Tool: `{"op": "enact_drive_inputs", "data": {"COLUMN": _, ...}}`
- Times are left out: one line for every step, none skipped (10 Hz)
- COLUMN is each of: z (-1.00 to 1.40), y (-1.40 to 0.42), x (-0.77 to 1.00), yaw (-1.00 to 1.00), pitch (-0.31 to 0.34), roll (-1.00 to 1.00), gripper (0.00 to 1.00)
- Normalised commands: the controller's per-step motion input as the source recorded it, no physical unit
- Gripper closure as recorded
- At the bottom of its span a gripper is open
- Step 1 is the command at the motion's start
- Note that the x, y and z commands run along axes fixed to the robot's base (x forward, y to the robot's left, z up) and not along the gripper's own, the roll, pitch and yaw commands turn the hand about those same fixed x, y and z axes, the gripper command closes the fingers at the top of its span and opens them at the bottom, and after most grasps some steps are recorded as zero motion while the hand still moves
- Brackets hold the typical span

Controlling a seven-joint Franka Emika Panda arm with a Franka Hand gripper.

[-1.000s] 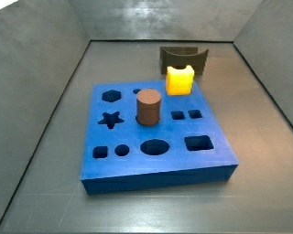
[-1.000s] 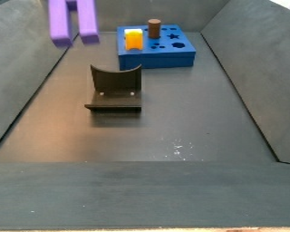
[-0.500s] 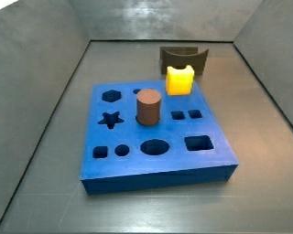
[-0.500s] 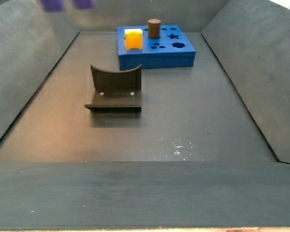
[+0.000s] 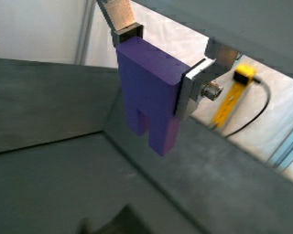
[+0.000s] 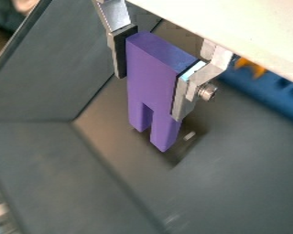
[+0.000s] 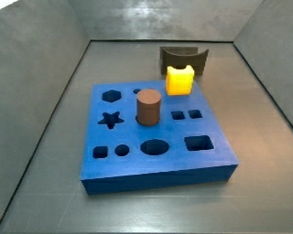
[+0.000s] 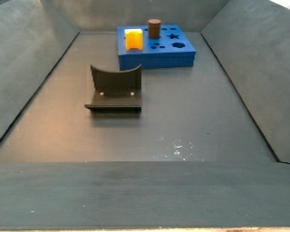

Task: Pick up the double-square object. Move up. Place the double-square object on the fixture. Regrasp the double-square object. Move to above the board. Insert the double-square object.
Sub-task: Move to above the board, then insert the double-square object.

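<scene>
In both wrist views the gripper point(image 5: 161, 59) point(image 6: 153, 69) is shut on the double-square object point(image 5: 149, 101) point(image 6: 153, 91), a purple block with a slot in its lower end, hanging high above the grey floor. Its silver fingers point(image 5: 196, 82) point(image 6: 189, 87) press on the block's upper sides. Neither the gripper nor the block shows in the side views. The fixture point(image 7: 183, 57) point(image 8: 113, 88) stands bare on the floor. The blue board point(image 7: 156, 151) point(image 8: 159, 62) lies beyond it, and an edge of the board point(image 6: 277, 87) shows in a wrist view.
A glowing yellow block point(image 7: 179, 79) point(image 8: 134, 40) and a brown cylinder point(image 7: 148, 107) point(image 8: 151, 25) stand in the board. Grey sloping walls enclose the floor on all sides. A yellow device with a black cable point(image 5: 234, 91) hangs outside the bin.
One second ago the purple block hung at the top left of a side view; it has since risen out of that view. Board, fixture and inserted pieces have not moved.
</scene>
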Motion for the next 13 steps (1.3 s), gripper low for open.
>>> {"op": "enact_drive_inputs", "data": {"z": 0.12, "y": -1.0, "x": -0.54, "yaw": -0.14, "pitch": -0.103, "roll": -1.0, "gripper": 1.0}}
{"op": "enact_drive_inputs", "data": {"z": 0.12, "y": -1.0, "x": -0.55, "yaw": -0.15, "pitch": -0.104, "roll": -1.0, "gripper": 1.0}}
{"op": "enact_drive_inputs", "data": {"z": 0.12, "y": -1.0, "x": -0.56, "yaw": -0.15, "pitch": -0.1, "roll": -1.0, "gripper": 1.0}}
{"op": "enact_drive_inputs", "data": {"z": 0.12, "y": -1.0, "x": -0.57, "yaw": -0.15, "pitch": -0.102, "roll": -1.0, "gripper": 1.0}}
{"op": "enact_drive_inputs", "data": {"z": 0.12, "y": -1.0, "x": -0.58, "yaw": -0.15, "pitch": -0.112, "roll": -1.0, "gripper": 1.0}}
{"op": "enact_drive_inputs", "data": {"z": 0.12, "y": -1.0, "x": -0.61, "yaw": -0.11, "pitch": -0.095, "roll": -0.75, "gripper": 1.0}}
{"op": "enact_drive_inputs", "data": {"z": 0.11, "y": -1.0, "x": -0.62, "yaw": -0.07, "pitch": -0.081, "roll": -0.52, "gripper": 1.0}}
{"op": "enact_drive_inputs", "data": {"z": 0.07, "y": -0.67, "x": -0.43, "yaw": -0.03, "pitch": -0.055, "roll": -0.29, "gripper": 1.0}}
{"op": "enact_drive_inputs", "data": {"z": 0.04, "y": -0.41, "x": -0.27, "yaw": -0.01, "pitch": -0.039, "roll": -0.19, "gripper": 1.0}}
{"op": "enact_drive_inputs", "data": {"z": 0.02, "y": -0.29, "x": -0.19, "yaw": 0.0, "pitch": -0.028, "roll": -0.14, "gripper": 1.0}}
{"op": "enact_drive_inputs", "data": {"z": 0.0, "y": 0.0, "x": 0.0, "yaw": 0.0, "pitch": -0.01, "roll": 0.0, "gripper": 1.0}}
{"op": "enact_drive_inputs", "data": {"z": 0.0, "y": 0.0, "x": 0.0, "yaw": 0.0, "pitch": 0.0, "roll": -0.01, "gripper": 1.0}}
{"op": "enact_drive_inputs", "data": {"z": -0.01, "y": 0.0, "x": 0.0, "yaw": 0.0, "pitch": -0.031, "roll": 0.0, "gripper": 1.0}}
